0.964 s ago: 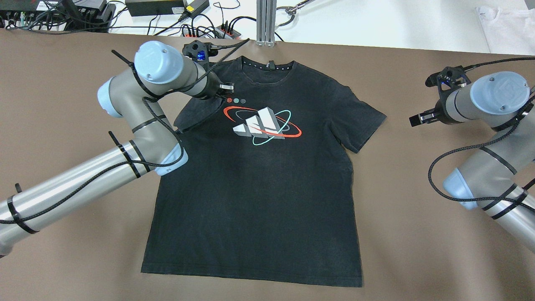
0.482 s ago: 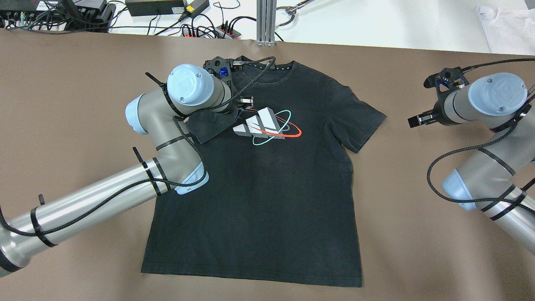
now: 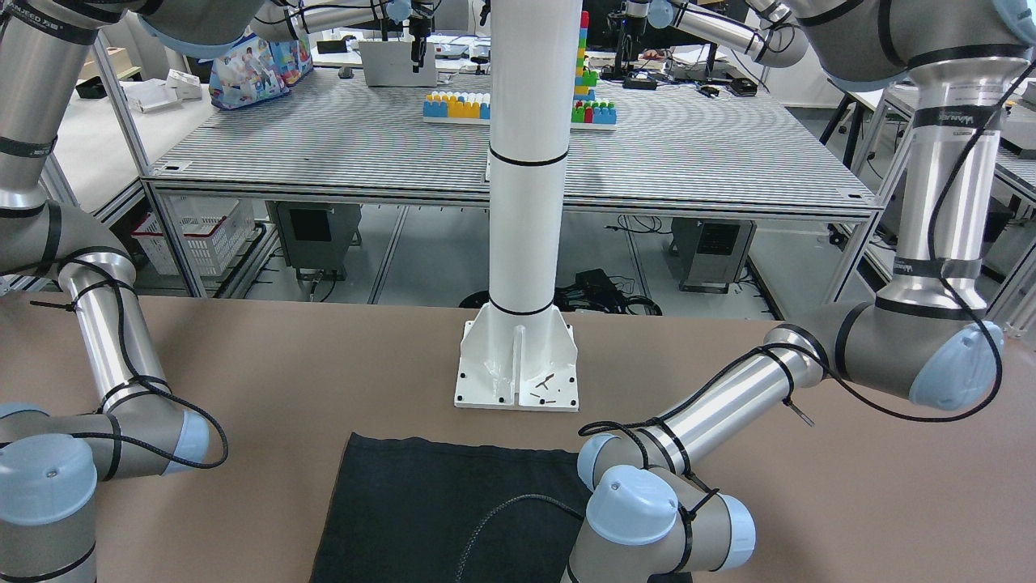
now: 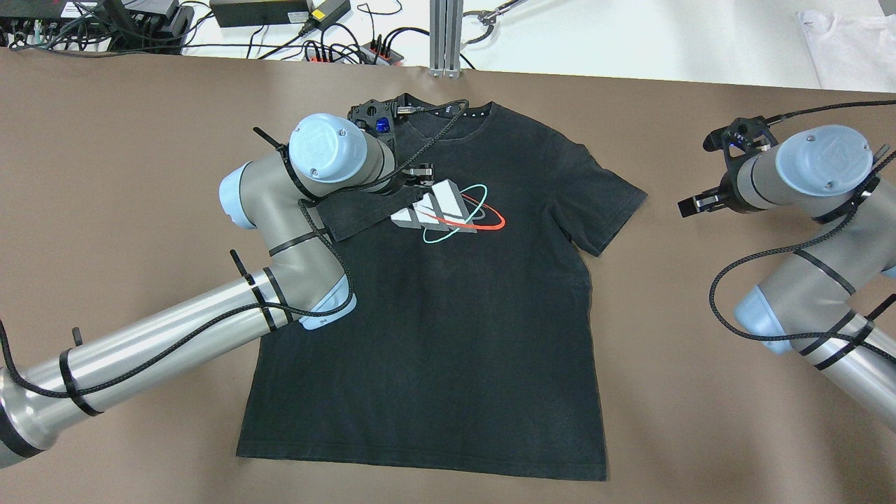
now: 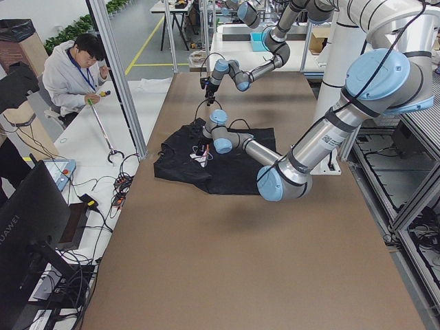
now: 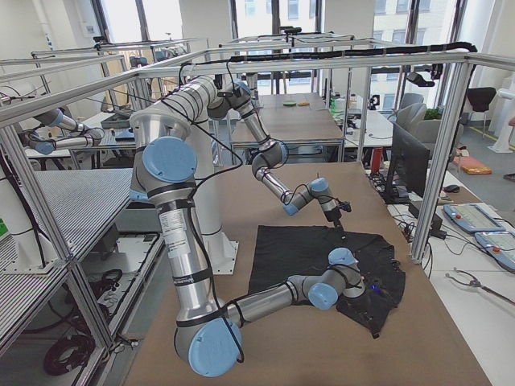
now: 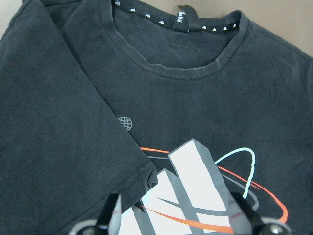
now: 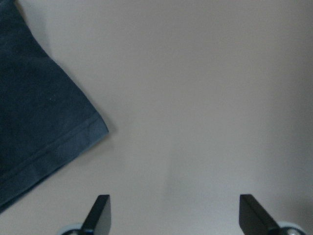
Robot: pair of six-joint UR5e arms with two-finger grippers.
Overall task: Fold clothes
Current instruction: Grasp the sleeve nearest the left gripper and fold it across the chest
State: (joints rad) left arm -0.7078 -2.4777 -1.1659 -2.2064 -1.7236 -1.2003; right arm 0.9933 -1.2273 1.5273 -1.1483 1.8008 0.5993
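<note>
A black T-shirt [image 4: 448, 315] with a white, red and teal logo [image 4: 448, 206] lies flat on the brown table, collar at the far side. Its left sleeve [image 4: 353, 210] is folded inward onto the chest. My left gripper [image 4: 422, 172] hovers over the logo, open; in the left wrist view [image 7: 178, 220] its fingers stand wide apart, with the folded sleeve [image 7: 58, 147] lying beside the left one. My right gripper [image 4: 689, 204] is open and empty over bare table, just right of the right sleeve [image 4: 609, 203]. The right wrist view [image 8: 175, 215] shows that sleeve's corner [image 8: 34, 122] at its left.
Cables and power strips [image 4: 336, 49] and an aluminium post [image 4: 446, 35] line the far edge. A white cloth [image 4: 847, 42] lies at the far right. The robot's white base plate [image 3: 518, 364] stands behind the shirt's hem [image 3: 421, 510]. An operator [image 5: 75, 65] sits beyond the far side.
My left gripper has moved slightly right, bringing the left sleeve further onto the chest. My right gripper has drifted slightly left toward the right sleeve.
</note>
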